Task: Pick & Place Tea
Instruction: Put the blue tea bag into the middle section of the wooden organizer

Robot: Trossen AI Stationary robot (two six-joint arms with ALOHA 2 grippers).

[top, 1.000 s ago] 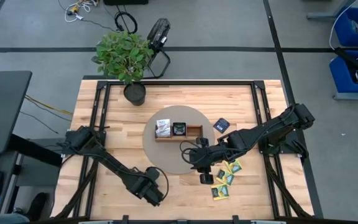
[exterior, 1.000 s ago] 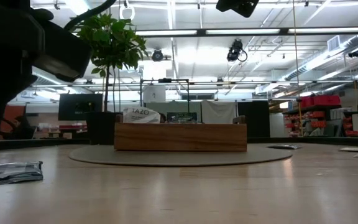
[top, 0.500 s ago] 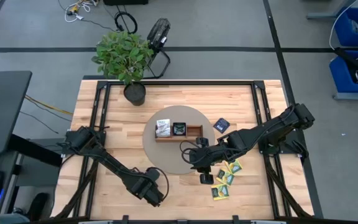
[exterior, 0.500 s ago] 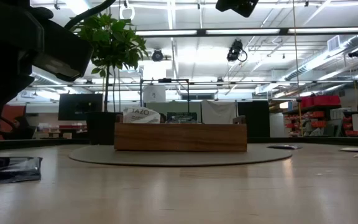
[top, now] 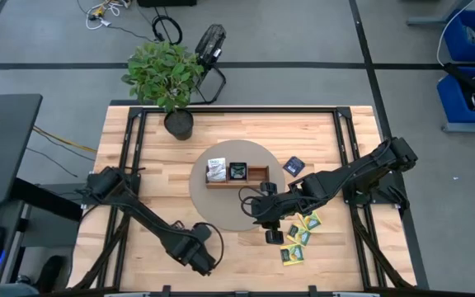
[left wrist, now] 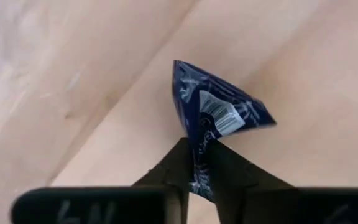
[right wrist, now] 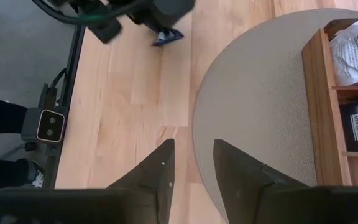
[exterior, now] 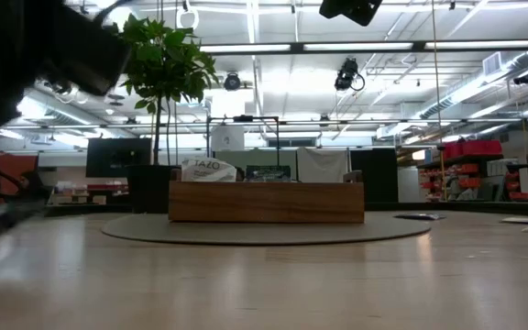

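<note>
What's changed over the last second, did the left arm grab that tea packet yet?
Yes. The left gripper has closed on the dark blue tea packet and lifted it: in the low view the packet no longer lies on the table. The right gripper, the wooden tray and the loose packets stayed put.

- Robot arms: two, each with one gripper — left gripper [left wrist: 199,153], right gripper [right wrist: 193,149].
- Wooden tray [top: 258,183]: one, with three compartments.
- Packets in the tray: two — a white packet [top: 215,170] and a dark packet [top: 237,171].
- Dark blue packets outside the tray: two [top: 293,166] [left wrist: 219,111].
- Yellow-green packets [top: 303,229]: three, overlapping.
- Round mat [top: 221,206]: one.
- Potted plant [top: 165,74]: one.
- Worktop [top: 151,165]: one.
</note>
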